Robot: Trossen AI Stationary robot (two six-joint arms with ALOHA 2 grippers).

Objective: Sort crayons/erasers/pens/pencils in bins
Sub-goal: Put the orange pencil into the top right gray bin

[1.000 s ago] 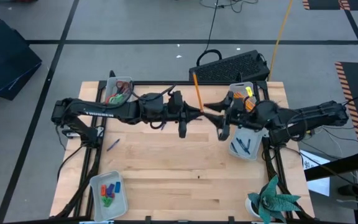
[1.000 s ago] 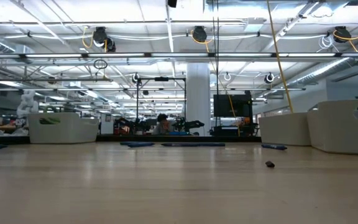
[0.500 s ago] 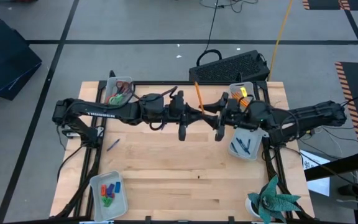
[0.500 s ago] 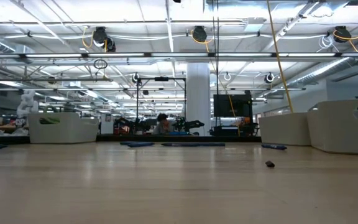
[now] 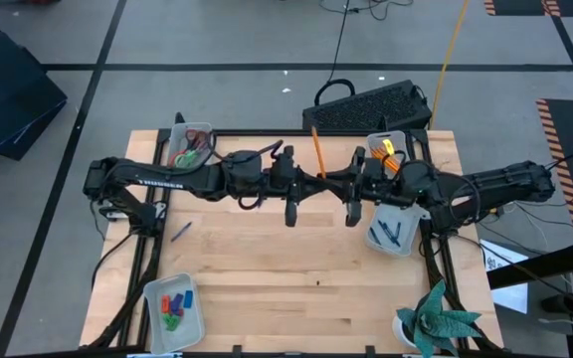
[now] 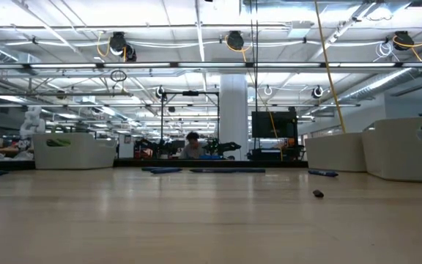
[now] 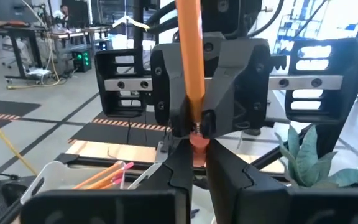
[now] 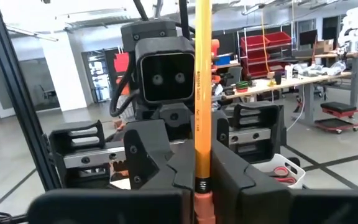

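Two arms meet above the middle of the far half of the desk (image 5: 267,268), with one orange pencil (image 5: 317,154) between them. Four bins are counted in the high view, running from the near edge to the far edge. The near-left bin (image 5: 173,306) holds short red, green, purple and blue erasers (image 5: 174,305). The right-hand bin (image 5: 393,231) holds dark blue pens (image 5: 390,235). The far-right bin (image 5: 386,149) holds orange pencils, and the far-left bin (image 5: 192,145) holds mixed red and green items that are not clearly identifiable. One loose purple pen (image 5: 180,232) lies on the left part of the desk. A green artificial plant (image 5: 440,318) stands at the near-right corner.

The left gripper (image 5: 316,180) and right gripper (image 5: 328,182) face each other almost tip to tip. The pencil rises upright from that meeting point, eraser end down. In the left wrist view its fingers (image 7: 178,163) are clenched on the pencil's pink eraser end. In the right wrist view the fingers (image 8: 180,163) are pressed against the same shaft just above the metal band.
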